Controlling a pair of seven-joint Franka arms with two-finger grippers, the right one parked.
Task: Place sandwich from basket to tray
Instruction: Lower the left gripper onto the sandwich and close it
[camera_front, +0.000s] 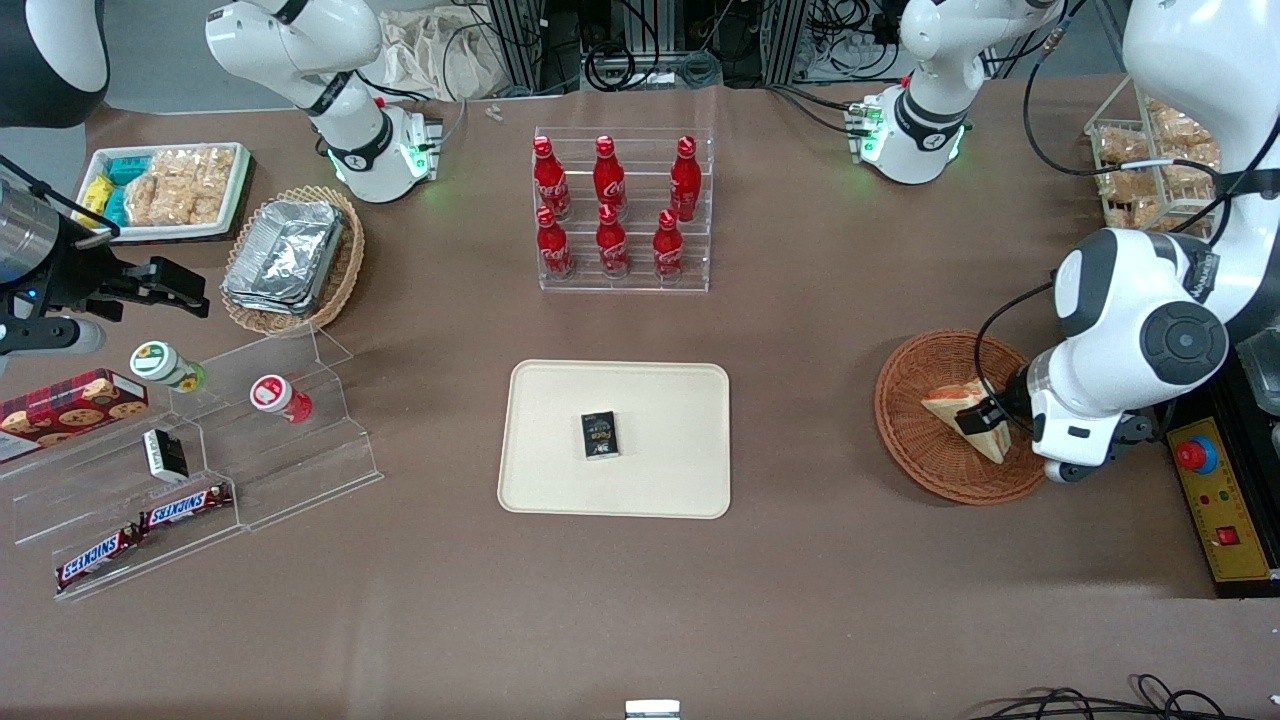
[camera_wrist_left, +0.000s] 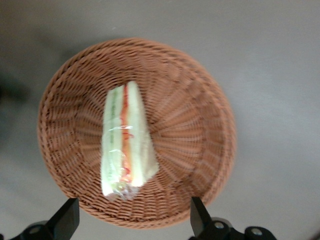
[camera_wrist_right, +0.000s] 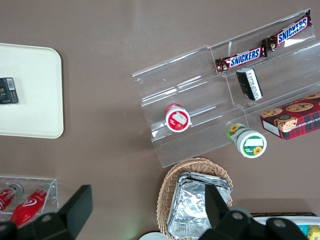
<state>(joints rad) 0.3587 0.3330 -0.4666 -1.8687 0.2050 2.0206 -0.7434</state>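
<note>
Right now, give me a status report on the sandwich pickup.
Gripper open, above the basket. Sandwich in the basket, not gripped. Tray holds a small black packet at its middle; room beside it.

A brown table (camera_front: 800, 400) fills the scene, with cables (camera_front: 640, 50) and metal framing along its farthest edge.

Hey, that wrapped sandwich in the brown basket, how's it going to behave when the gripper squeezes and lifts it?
The sandwich is probably soft: pale bread around thin filling, so a hard pinch would likely crush it. Its shiny clear wrap may be slippery. It lies on its side in the basket, unlikely to roll. The gripper hangs open above the basket.
</note>
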